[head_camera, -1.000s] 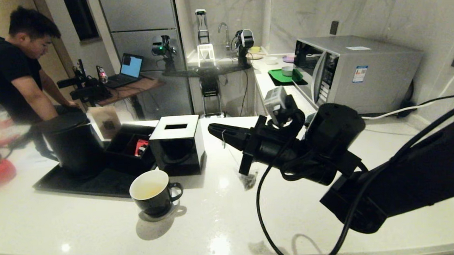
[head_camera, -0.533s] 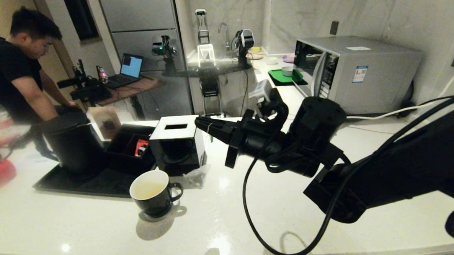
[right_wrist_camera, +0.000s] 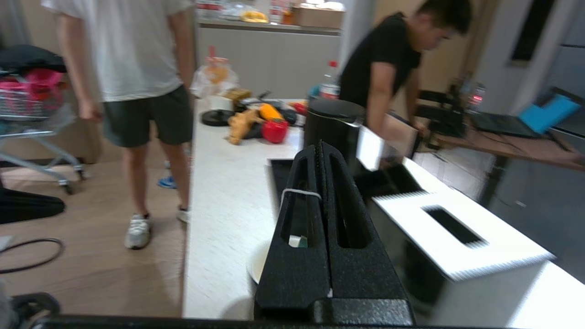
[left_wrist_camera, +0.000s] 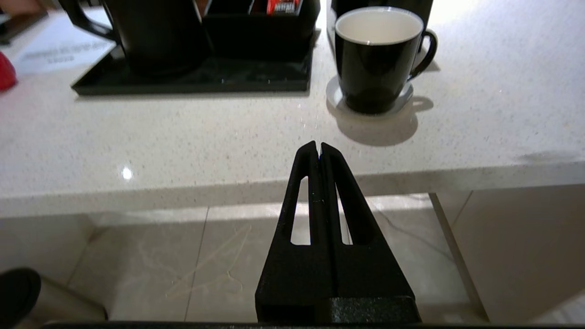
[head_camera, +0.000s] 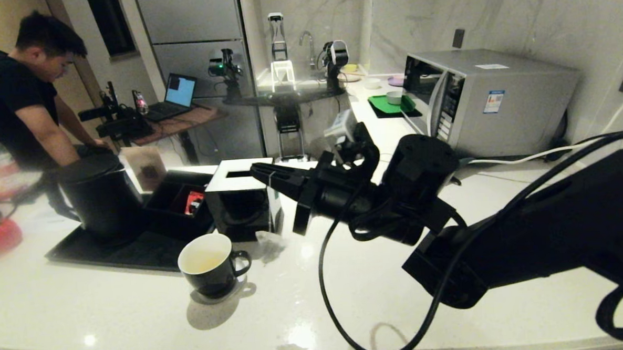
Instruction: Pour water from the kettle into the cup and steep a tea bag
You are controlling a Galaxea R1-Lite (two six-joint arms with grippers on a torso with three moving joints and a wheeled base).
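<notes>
My right gripper (head_camera: 254, 170) reaches left above the counter, level with the top of the black cube box. It is shut on the string (right_wrist_camera: 299, 193) of the tea bag, and the white tag (right_wrist_camera: 296, 240) shows behind one finger. The tea bag (head_camera: 268, 241) hangs blurred below, right of the cup. The cup (head_camera: 206, 264) stands on the counter with pale yellowish water (head_camera: 202, 263) in it. The black kettle (head_camera: 99, 197) stands upright on the tray at the left. My left gripper (left_wrist_camera: 318, 145) is shut and empty, low in front of the counter edge, facing the cup (left_wrist_camera: 377, 59).
A black cube box (head_camera: 241, 199) with a white slotted top stands behind the cup, beside an organiser holding a red packet (head_camera: 193, 201) on the black tray (head_camera: 125, 254). A microwave (head_camera: 487, 99) is at the back right. A person (head_camera: 19, 103) stands at the left; another person (right_wrist_camera: 137, 68) stands beyond the counter.
My right gripper has moved left and slightly up, from mid-counter to in front of the cube box. The tea bag has swung along with it toward the cup.
</notes>
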